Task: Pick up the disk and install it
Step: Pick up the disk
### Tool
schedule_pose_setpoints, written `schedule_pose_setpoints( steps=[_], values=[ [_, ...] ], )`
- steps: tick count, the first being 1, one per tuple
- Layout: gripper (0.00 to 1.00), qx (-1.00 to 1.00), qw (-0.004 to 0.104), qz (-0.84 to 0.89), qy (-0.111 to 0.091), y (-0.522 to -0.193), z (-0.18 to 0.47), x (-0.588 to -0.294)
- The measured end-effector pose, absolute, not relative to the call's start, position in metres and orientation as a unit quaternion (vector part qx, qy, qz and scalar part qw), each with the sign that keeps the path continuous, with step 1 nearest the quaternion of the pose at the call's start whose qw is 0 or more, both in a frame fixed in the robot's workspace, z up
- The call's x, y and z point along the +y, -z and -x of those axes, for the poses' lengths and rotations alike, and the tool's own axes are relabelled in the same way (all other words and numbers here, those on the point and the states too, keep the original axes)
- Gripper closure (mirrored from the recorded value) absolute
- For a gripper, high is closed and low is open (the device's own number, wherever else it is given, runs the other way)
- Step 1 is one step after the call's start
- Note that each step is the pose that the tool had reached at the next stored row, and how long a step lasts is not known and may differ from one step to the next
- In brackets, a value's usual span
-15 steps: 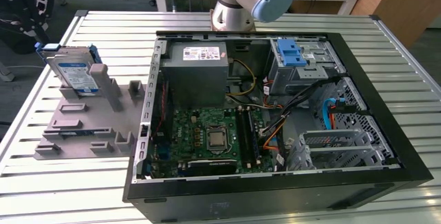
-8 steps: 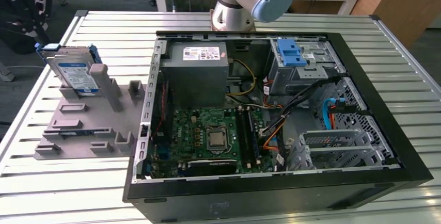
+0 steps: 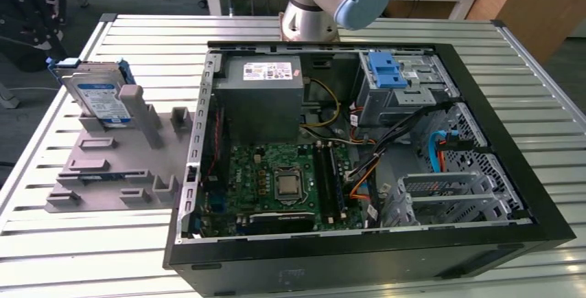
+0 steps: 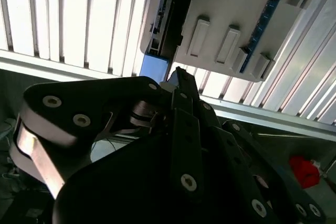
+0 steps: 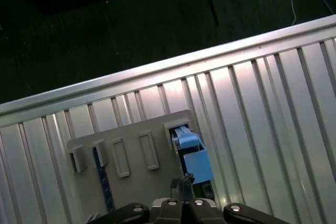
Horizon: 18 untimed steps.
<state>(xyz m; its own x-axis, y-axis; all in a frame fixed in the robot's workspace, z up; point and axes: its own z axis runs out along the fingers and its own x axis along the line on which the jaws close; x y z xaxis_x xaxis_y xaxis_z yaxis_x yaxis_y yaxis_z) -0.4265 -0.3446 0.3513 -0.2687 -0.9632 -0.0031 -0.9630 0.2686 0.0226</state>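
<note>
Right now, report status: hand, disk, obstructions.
Hand aimed at disk, holding nothing. Disk upright in grey fixture beside open computer case, not picked. Path looks open.

Exterior view: bright, even illumination, apparently from overhead. Soft shadows fill the computer case [image 3: 366, 140] interior. Second wrist view: the slatted table [image 4: 79, 19] glares almost white, and the gripper [image 4: 181, 77] housing reads as a dark silhouette. First wrist view: the floor [image 5: 105, 14] is dim, and the slats carry a moderate sheen.
</note>
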Motion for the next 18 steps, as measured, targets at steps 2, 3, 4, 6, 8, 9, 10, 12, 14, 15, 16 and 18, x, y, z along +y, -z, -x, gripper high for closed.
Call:
schedule_pose_setpoints(
  steps=[2,3,4,6,8,9,10,12,14,15,16,18],
  values=[
    [0.89,-0.786,0.006,-0.618,0.01,-0.3513,0.4265,-0.3446],
    [0.89,-0.781,0.006,-0.625,0.01,-0.3512,0.4265,-0.3446],
    [0.89,-0.776,0.006,-0.631,0.01,-0.3512,0.4265,-0.3447],
    [0.89,-0.771,0.006,-0.636,0.01,-0.3512,0.4266,-0.3446],
    [0.89,-0.771,0.006,-0.636,0.009,-0.3512,0.4265,-0.3447],
    [0.89,-0.771,0.006,-0.636,0.009,-0.3512,0.4265,-0.3446],
    [0.89,-0.771,0.006,-0.636,0.009,-0.3512,0.4265,-0.3447],
    [0.89,-0.768,0.006,-0.64,0.009,-0.3511,0.4265,-0.3446],
    [0.89,-0.757,0.006,-0.654,0.009,-0.3507,0.4265,-0.3446],
    [0.89,-0.751,0.006,-0.66,0.009,-0.3503,0.4265,-0.3446],
    [0.89,-0.748,0.006,-0.663,0.009,-0.3501,0.4266,-0.3435],
    [0.89,-0.748,0.006,-0.664,0.009,-0.3497,0.4266,-0.3381]
  ],
)
